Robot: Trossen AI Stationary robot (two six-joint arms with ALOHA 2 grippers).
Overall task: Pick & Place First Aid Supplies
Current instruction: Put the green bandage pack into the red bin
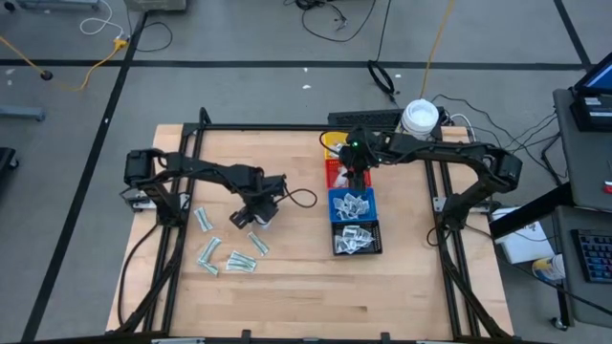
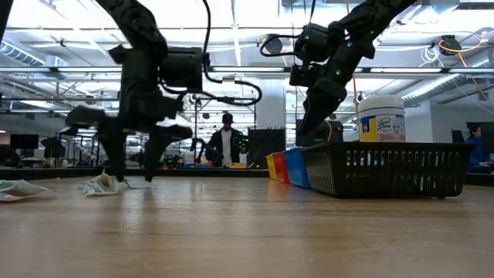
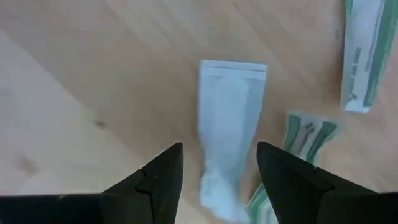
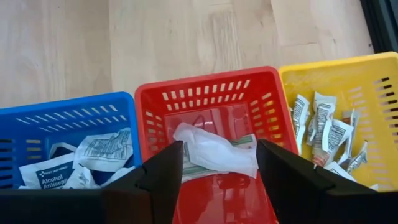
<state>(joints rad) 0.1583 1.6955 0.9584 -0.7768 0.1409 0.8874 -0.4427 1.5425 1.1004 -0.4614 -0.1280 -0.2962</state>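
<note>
Over the left half of the table, the left gripper [image 3: 217,180] hangs just above a white wrapper [image 3: 229,124] lying flat on the wood, its fingers spread with the wrapper's near end between them and nothing pinched. Pale green wrappers [image 1: 222,250] lie scattered close by, one of them [image 3: 303,134] just beside the white one, another [image 3: 360,53] a little farther off.

At the row of bins, the right gripper [image 4: 217,180] hovers over the red bin [image 4: 214,93], fingers parted and empty. A crumpled white packet [image 4: 214,149] lies inside that bin beneath them. The blue bin [image 4: 56,124] beside it holds alcohol-pad squares [image 4: 53,177], the yellow bin [image 4: 348,81] on the other side holds slim sachets [image 4: 320,127], and a black bin [image 1: 357,239] at the near end of the row holds more packets.

The main risk on the left is a bad pick. The white wrapper is thin and flat against the wood, so closing fingers may slide over it or merely crease it. The green wrapper beside it could be caught as well, picking up two at once. On the right, the packet looks light and puffed up; if it clings to a finger as the arm lifts, it could be dragged over the bin wall into a neighbouring bin.
</note>
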